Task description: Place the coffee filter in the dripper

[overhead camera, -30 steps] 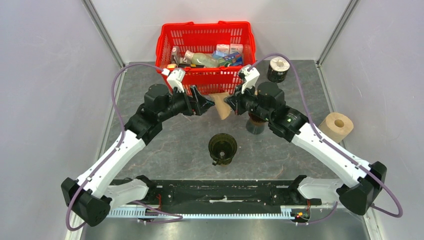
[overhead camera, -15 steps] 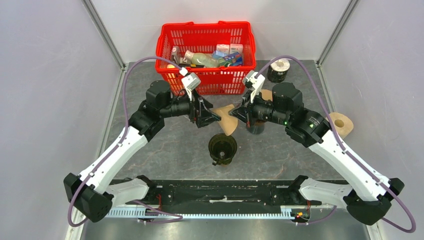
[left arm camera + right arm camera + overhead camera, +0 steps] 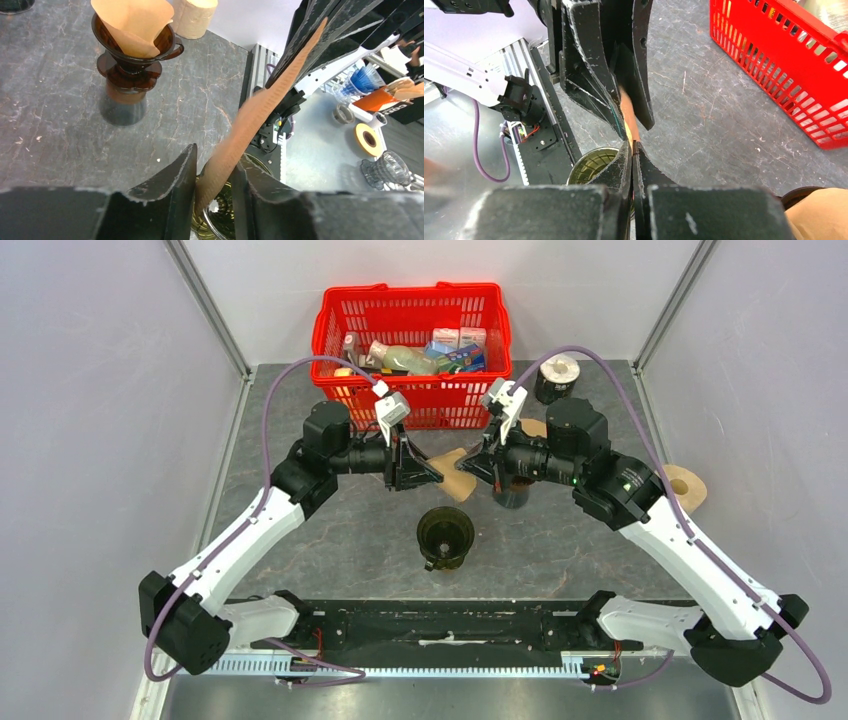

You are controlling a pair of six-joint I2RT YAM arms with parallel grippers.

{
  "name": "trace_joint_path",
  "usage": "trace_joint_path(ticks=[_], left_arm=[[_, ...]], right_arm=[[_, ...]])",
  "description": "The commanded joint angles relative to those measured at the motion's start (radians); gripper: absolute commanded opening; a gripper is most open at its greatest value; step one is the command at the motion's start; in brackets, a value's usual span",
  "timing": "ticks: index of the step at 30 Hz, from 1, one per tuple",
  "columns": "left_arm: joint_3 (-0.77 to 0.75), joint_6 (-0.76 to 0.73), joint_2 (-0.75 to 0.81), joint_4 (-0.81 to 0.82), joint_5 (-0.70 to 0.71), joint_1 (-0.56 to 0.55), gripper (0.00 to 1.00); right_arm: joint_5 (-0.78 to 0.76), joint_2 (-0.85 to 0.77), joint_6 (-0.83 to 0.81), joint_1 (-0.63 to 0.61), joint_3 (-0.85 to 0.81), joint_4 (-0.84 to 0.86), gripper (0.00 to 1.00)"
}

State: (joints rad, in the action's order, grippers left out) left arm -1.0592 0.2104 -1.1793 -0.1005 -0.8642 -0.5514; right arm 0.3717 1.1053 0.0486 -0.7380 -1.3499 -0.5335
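A brown paper coffee filter (image 3: pixel 455 480) hangs in the air between my two grippers, just behind and above the dark green dripper (image 3: pixel 445 533) on the table. My right gripper (image 3: pixel 472 468) is shut on its right edge; the right wrist view shows the filter (image 3: pixel 629 117) pinched at the fingertips of that gripper (image 3: pixel 632 145), with the dripper (image 3: pixel 594 162) below. My left gripper (image 3: pixel 425 475) meets it from the left. In the left wrist view the filter (image 3: pixel 260 110) runs slantwise through the gap of the left gripper (image 3: pixel 215 155), whose jaws stand apart, over the dripper (image 3: pixel 220 220).
A second, brown dripper (image 3: pixel 512 490) with a filter in it (image 3: pixel 132 50) stands right of the grippers. A red basket (image 3: pixel 410 310) of packets sits at the back. A tape roll (image 3: pixel 557 375) and a paper roll (image 3: pixel 685 485) lie to the right.
Both grippers have carried the filter nearer to the green dripper. My left wrist has turned and its jaws have narrowed around the filter. The right grip is unchanged.
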Motion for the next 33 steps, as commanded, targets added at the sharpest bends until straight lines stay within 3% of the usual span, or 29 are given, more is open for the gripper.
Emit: trace_joint_path(ticks=[1,3,4,8,10,12,13,17,22,33], left_arm=[[0.016,0.005,0.019,0.048,-0.008,0.001,0.27],[0.016,0.013,0.024,0.05,0.002,0.001,0.07],[0.017,0.016,0.026,0.051,0.008,0.001,0.02],[0.042,0.037,0.045,0.09,0.025,0.001,0.02],[0.059,0.055,0.056,0.118,0.03,0.001,0.02],[0.075,0.073,0.067,0.144,0.046,0.001,0.02],[0.08,0.08,0.073,0.148,0.054,0.001,0.02],[0.099,0.105,0.09,0.159,0.099,0.0,0.02],[0.111,0.083,0.098,0.156,0.118,0.0,0.02],[0.074,0.03,0.086,0.135,0.133,0.001,0.02]], right_arm=[[-0.011,-0.016,-0.026,-0.004,-0.055,-0.01,0.0],[-0.003,-0.013,-0.024,-0.004,-0.055,-0.019,0.0],[-0.01,-0.013,-0.019,-0.005,-0.056,-0.019,0.0],[-0.086,-0.017,-0.001,-0.004,-0.05,-0.011,0.05],[-0.119,-0.023,0.01,-0.004,-0.041,0.0,0.19],[-0.171,-0.03,0.035,-0.004,-0.023,0.023,0.52],[-0.209,-0.038,0.044,-0.004,-0.011,0.037,0.64],[-0.427,-0.087,0.061,-0.004,0.083,0.108,0.86],[-0.497,-0.143,0.082,-0.004,0.161,0.171,0.97],[-0.337,-0.019,0.319,-0.004,0.074,0.241,0.97]])
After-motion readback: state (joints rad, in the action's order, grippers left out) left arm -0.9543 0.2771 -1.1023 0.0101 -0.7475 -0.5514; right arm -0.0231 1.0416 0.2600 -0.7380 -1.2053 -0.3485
